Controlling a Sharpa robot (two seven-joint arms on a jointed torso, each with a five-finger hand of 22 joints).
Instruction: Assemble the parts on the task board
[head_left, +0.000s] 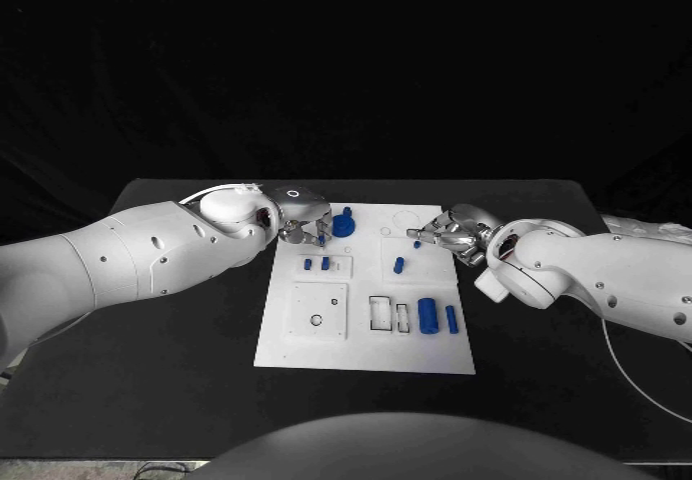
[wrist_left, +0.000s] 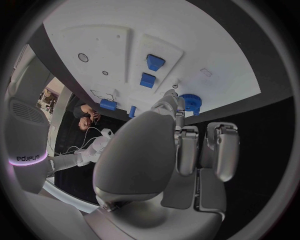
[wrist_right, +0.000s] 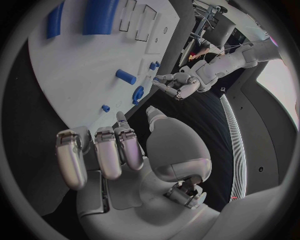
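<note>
Black counter (head_left: 173, 350) w/ white task board (head_left: 368, 345) lying flat at centre, long axis running away from robot. Left arm (head_left: 130, 255) comes in low from the left edge, bent so that left hand (head_left: 300, 222) sits over the board's far-left corner; in left wrist view the fingers (wrist_left: 186, 150) hang down side by side, loosely curled, tips pointing at the board edge, small blue peg between them in head view; thumb tip close beside blue gear (wrist_left: 190, 102) but can't tell if touching. Right arm (head_left: 606, 275) reaches in from the right edge, forearm angled toward board's far-right corner, right hand (head_left: 454, 235) just over that corner; right wrist view shows three fingers (wrist_right: 109, 152) curled in a row, index reaching out, thumb (wrist_right: 153, 116) apart from them, hand holding nothing, spread moderately. Parts, big to small: blue gear (head_left: 343, 224) w/ upright stem at far-left area of board, next to left hand; fat blue cylinder (head_left: 427, 314) lying near-right, slim blue bar (head_left: 451, 319) just beside it toward the right edge; short blue peg (head_left: 400, 265) mid-board; two small blue blocks (head_left: 316, 264) side by side on a raised pad at left; tiny blue bit (head_left: 418, 244) near right hand's fingertips. Square raised plate (head_left: 319, 312) w/ small ring hole at near-left.
</note>
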